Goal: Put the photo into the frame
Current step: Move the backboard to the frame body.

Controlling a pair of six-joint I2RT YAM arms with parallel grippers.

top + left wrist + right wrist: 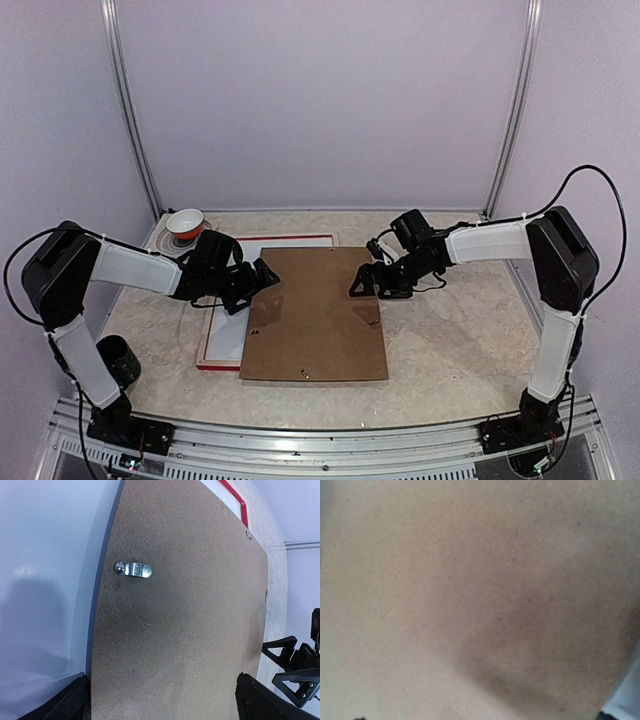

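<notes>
on the pale bench, left of centre, the red frame lies flat with a white sheet filling its opening; whether that is the photo's blank back i cannot tell from my screens. the brown backing board is held up by both grippers over the frame's right part and runs past it over the bench, a small metal hanger fixed to its upper face. the left fingers are spread wide astride the board's left edge, one above it and one beneath, over the white sheet. the right fingers are likewise apart, astride the board's right edge; their own camera gives only a blur of brown fibreboard. a red-and-white bowl sits near the frame's far left corner, and a black cylinder stands beside the left arm.
</notes>
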